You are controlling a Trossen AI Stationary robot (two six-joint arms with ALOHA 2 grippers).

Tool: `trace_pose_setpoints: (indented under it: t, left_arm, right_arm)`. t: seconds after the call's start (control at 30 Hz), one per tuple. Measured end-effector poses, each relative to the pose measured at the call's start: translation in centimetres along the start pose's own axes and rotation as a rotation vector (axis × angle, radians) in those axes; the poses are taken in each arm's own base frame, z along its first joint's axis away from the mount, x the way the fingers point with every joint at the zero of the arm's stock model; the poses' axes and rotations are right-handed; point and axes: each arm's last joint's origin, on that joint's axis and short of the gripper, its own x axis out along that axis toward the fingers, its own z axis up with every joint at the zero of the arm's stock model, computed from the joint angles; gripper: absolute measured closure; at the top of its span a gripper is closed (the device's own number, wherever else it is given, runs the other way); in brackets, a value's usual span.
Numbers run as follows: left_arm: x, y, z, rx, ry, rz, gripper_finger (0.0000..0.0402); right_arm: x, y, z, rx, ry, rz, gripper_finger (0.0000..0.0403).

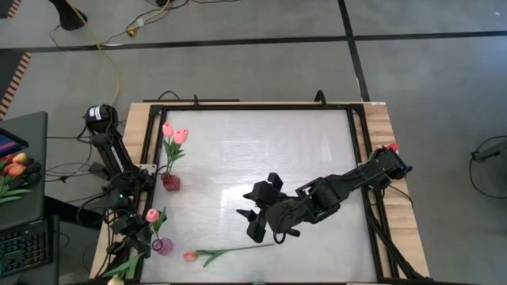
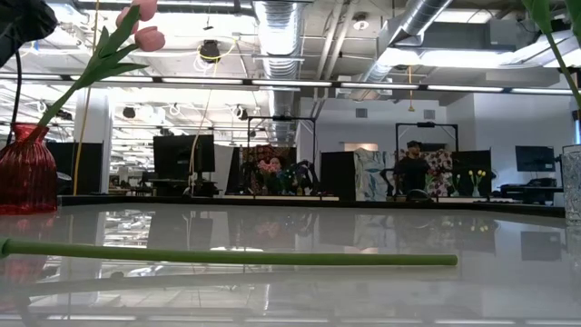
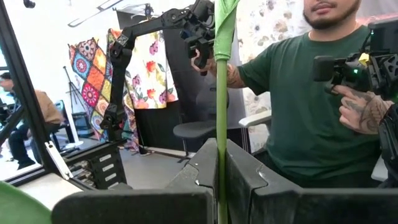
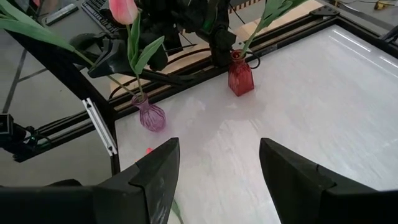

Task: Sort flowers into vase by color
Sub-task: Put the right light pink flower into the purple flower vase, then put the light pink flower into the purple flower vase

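Note:
My left gripper (image 1: 141,229) is at the table's near left corner, shut on a pale tulip (image 1: 152,215) that stands over the small purple vase (image 1: 162,246). In the right wrist view the tulip's stem runs down into the purple vase (image 4: 151,116). A red vase (image 1: 170,182) holds two pink tulips (image 1: 174,134) by their stems. Another tulip (image 1: 230,253) with a reddish bud lies flat on the table near its near edge, and its stem (image 2: 227,257) shows in the low view. My right gripper (image 1: 252,215) hangs open above the table's middle, just beyond that lying tulip. My left gripper (image 3: 222,180) pinches the pale tulip's green stem (image 3: 222,124) between its two fingers. The fingers lie level across the stem, coming from the table's left side. The stem stands upright, with its lower end (image 4: 138,93) at the purple vase's neck.
A black frame (image 1: 360,158) borders the white table top. One more tulip (image 1: 123,269), a pink one, stands in the purple vase. Orange tulips (image 1: 16,168) sit beyond the left edge by a keyboard. A person (image 3: 311,106) is behind the table. Bare table lies toward the far right.

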Motion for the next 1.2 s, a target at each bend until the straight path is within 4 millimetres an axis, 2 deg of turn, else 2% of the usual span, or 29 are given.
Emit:
trace_pose_setpoints:
  t: [0.4, 0.83, 1.2]
  left_arm:
    - [0.0, -0.01, -0.08, 0.02, 0.008, 0.0, 0.0399]
    - [-0.03, 0.17, 0.0, -0.035, 0.009, 0.054, 0.0325]
    - [-0.32, 0.41, 0.72, -0.101, -0.037, 0.054, 0.0319]
  right_arm:
    - [0.01, 0.01, 0.0, 0.012, 0.004, 0.006, 0.0155]
    - [0.01, 0.07, 0.01, 0.032, 0.011, 0.02, 0.0155]
    - [0.01, 0.12, 0.08, 0.037, 0.005, 0.026, 0.0155]
